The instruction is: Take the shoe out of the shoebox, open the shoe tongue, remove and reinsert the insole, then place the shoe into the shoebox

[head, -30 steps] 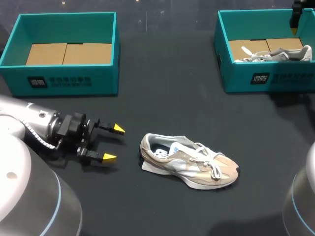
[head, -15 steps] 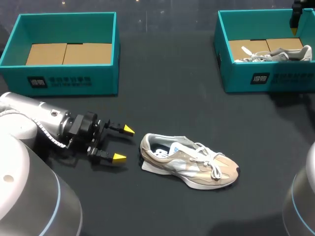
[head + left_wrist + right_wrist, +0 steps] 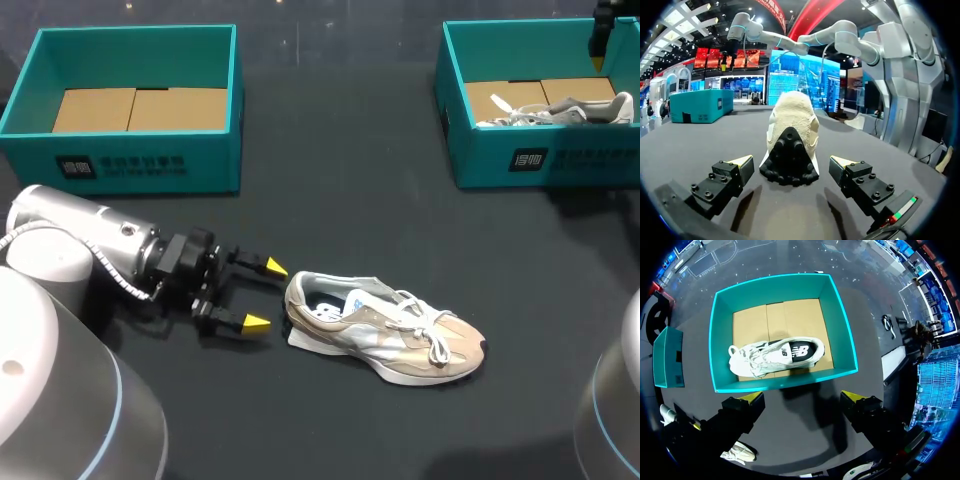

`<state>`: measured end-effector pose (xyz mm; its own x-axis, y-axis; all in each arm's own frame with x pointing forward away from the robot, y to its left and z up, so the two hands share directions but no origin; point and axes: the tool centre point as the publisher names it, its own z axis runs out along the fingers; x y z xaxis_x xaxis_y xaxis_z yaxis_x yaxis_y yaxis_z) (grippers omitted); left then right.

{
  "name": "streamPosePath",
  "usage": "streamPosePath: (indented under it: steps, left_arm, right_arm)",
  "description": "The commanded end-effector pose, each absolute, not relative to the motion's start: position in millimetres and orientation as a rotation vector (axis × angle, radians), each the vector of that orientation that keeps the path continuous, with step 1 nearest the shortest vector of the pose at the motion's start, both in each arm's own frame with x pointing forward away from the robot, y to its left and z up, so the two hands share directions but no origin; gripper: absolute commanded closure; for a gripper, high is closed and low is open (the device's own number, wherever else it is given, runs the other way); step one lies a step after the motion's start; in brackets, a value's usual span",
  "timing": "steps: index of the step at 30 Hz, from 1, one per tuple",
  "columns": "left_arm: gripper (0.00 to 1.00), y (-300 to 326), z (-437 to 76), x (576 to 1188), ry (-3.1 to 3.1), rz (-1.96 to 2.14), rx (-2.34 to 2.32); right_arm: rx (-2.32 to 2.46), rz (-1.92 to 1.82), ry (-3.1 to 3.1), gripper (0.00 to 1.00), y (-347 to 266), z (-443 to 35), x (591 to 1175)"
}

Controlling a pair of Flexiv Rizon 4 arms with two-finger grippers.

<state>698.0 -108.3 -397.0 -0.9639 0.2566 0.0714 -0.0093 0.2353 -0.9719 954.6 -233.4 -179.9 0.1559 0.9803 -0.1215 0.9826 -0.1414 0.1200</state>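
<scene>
A beige shoe (image 3: pixel 385 335) lies on its sole mid-table, heel to the left and toe to the right, laces tied. My left gripper (image 3: pixel 263 295) is open, low over the table just left of the heel. In the left wrist view the heel (image 3: pixel 790 135) stands straight ahead of the left gripper (image 3: pixel 791 161), between the lines of its fingers but touching neither. My right gripper (image 3: pixel 802 396) hangs open high above the front wall of the right teal shoebox (image 3: pixel 720 365). That shoebox holds a white shoe (image 3: pixel 775 357) lying on its sole.
A second teal shoebox (image 3: pixel 135 165) stands at the back left with only its cardboard floor showing. The right shoebox (image 3: pixel 455 120) sits at the back right. The dark table lies bare between the boxes and around the beige shoe.
My left gripper has slid right along the table, closing in on the beige shoe's heel, jaws still open. The right arm and both shoes have not moved.
</scene>
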Motion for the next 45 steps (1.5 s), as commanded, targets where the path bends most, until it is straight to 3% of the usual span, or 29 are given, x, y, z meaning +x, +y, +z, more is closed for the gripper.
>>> streamPosePath:
  steps: [1,45]
  left_arm:
    - [0.00,-118,-400,698,-2.288,1.797,-0.239]
    - [0.00,-165,-409,687,-2.256,1.763,-0.351]
  right_arm:
    - [2.252,-0.019,1.936,0.00,-234,-180,954]
    - [2.252,-0.019,1.936,0.00,-234,-180,954]
